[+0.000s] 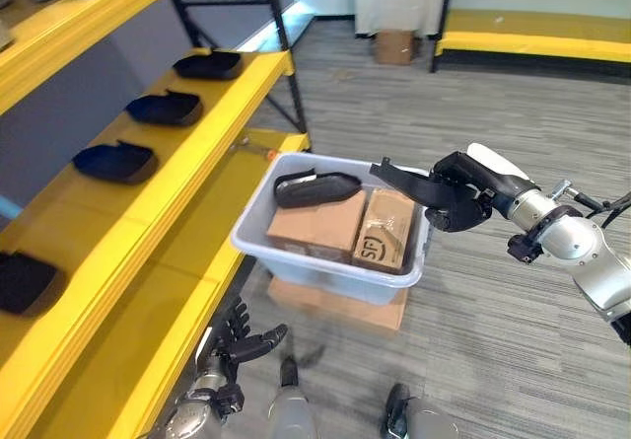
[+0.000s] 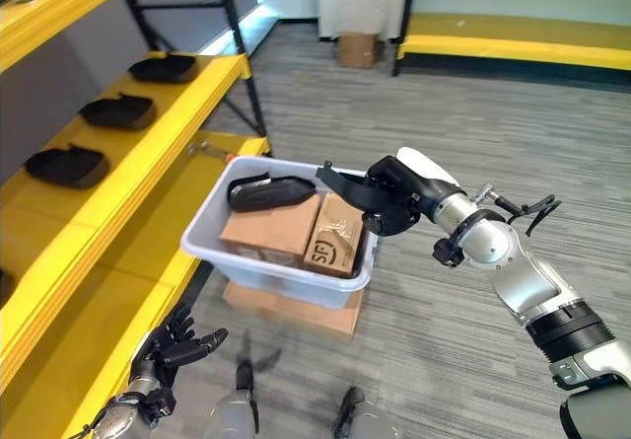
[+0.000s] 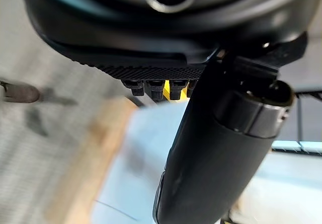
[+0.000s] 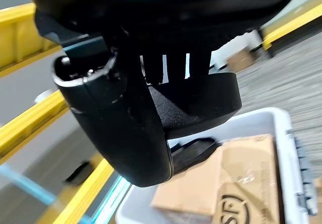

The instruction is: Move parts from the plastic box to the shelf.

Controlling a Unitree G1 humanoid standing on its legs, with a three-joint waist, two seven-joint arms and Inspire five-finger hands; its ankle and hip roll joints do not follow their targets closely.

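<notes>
Grey plastic box (image 1: 325, 261) sits at the centre of your frame on a flat cardboard slab (image 1: 340, 306) on the floor; inside it you have two cardboard cartons (image 1: 340, 227) side by side, with one black part (image 1: 314, 186) lying on top of them toward the box's far left corner; your right hand (image 1: 455, 194) comes in from the right and hangs over the box's right rim, fingers and thumb clamped on another black part (image 1: 402, 180) whose tip points left across the cartons; the yellow shelf (image 1: 187, 153) runs up the left side, and more black parts (image 1: 163, 109) sit on it in a row, well apart from each other; your left hand (image 1: 242, 345) shows at lower left beside the shelf edge, fingers spread and holding nothing.
</notes>
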